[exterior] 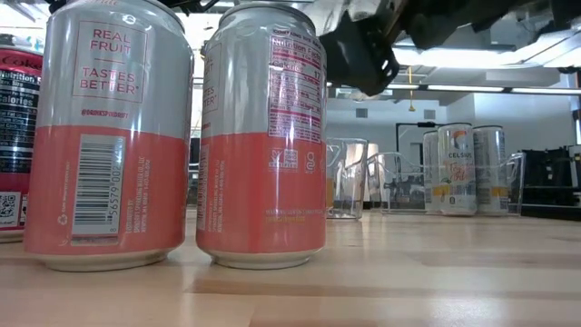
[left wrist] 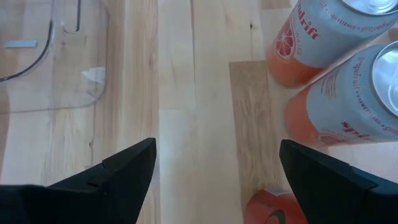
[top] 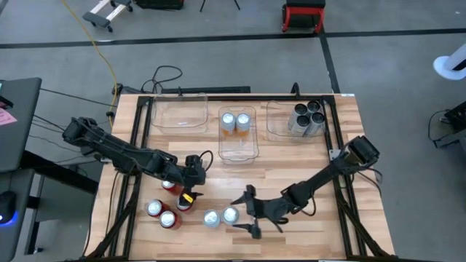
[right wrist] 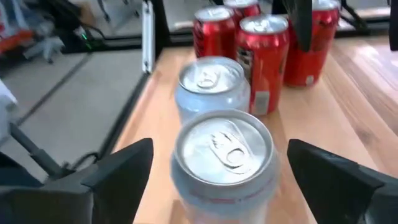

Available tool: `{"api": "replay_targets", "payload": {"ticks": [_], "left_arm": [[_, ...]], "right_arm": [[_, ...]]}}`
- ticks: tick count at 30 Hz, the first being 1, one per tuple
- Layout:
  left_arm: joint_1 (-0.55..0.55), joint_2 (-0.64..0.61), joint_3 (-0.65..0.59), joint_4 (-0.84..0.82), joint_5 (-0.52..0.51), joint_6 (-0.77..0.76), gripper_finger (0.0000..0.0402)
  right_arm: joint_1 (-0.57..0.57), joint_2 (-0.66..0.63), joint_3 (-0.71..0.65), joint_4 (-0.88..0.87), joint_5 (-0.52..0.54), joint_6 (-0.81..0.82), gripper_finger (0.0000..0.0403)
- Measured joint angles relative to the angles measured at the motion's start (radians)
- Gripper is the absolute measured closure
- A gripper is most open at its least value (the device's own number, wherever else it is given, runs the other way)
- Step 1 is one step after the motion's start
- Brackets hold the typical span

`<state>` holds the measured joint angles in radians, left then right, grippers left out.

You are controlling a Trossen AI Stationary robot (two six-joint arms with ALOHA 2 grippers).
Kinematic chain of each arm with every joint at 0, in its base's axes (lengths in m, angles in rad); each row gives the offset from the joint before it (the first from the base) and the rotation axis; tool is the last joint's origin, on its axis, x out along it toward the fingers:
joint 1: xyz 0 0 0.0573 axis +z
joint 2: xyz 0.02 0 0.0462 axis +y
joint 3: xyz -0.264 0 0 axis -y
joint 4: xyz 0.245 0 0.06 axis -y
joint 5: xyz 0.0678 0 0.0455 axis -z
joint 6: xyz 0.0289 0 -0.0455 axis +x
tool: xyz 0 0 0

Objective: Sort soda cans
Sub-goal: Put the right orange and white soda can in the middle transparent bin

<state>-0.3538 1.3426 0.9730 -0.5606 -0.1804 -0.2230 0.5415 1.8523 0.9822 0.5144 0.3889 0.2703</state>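
Two silver-topped cans with grey-and-pink bodies (top: 220, 216) stand near the table's near edge and fill the low view (exterior: 109, 136). Several red cans (top: 169, 205) stand just left of them. My right gripper (top: 240, 213) is open and level, coming from the right. In its wrist view (right wrist: 219, 149) its fingers stand on either side of the closer silver can (right wrist: 224, 155) without touching it. My left gripper (top: 193, 188) is open above the red cans, pointing down (left wrist: 217, 180). One red can (left wrist: 273, 210) shows beside its finger.
Three clear bins line the far side. The left bin (top: 178, 115) holds nothing, the middle bin (top: 251, 142) two silver cans (top: 235, 122), and the right bin (top: 275, 124) several dark cans (top: 306, 118). Bare wood lies between the bins and the arms.
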Motion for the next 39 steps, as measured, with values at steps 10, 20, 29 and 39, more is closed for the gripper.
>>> {"api": "replay_targets", "payload": {"ticks": [10,20,29,39], "left_arm": [[0.0,0.0,0.0,0.003,-0.013,-0.01,0.0066],[0.0,0.0,0.0,0.019,-0.015,-0.009,0.0066],[0.0,0.0,0.0,0.047,-0.015,-0.007,0.0066],[0.0,0.0,0.0,0.033,-0.015,-0.009,0.0066]], "right_arm": [[-0.022,0.0,0.047,-0.116,-0.042,0.021,0.0007],[-0.041,0.012,0.048,-0.098,-0.125,0.05,0.0006],[-0.054,0.149,0.154,-0.059,-0.132,-0.012,0.0007],[-0.053,0.12,0.178,-0.192,-0.099,0.01,0.0104]]}}
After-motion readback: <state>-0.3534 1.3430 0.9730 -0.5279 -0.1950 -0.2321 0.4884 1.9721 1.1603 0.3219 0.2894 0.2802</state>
